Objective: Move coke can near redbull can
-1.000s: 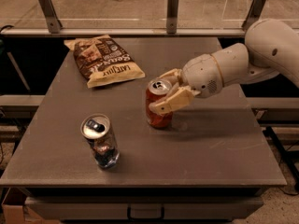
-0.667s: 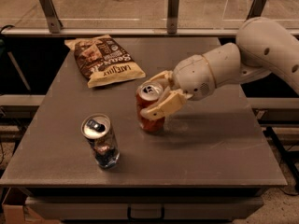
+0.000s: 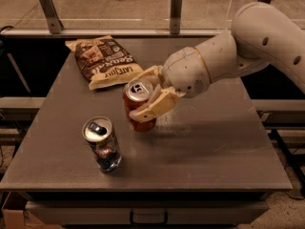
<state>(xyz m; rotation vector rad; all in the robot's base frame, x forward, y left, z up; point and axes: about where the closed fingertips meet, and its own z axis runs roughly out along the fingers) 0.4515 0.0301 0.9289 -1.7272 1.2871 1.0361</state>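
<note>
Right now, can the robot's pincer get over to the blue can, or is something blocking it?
Probably yes. The pincer, gripping the coke can, is close to the redbull can, with only bare table between them. The chip bag lies behind, out of the way.

The chip bag (image 3: pixel 107 61) at the far left of the table (image 3: pixel 214 151) carries dark lettering near its near edge that seems to read "LATE JULY"; the larger white script beside it cannot be made out. The gripper (image 3: pixel 138 97), mid-table, clasps the coke can (image 3: pixel 143 123), its fingers covering the can's script. The redbull can (image 3: pixel 102 149), near left, bears markings too blurred to read.
</note>
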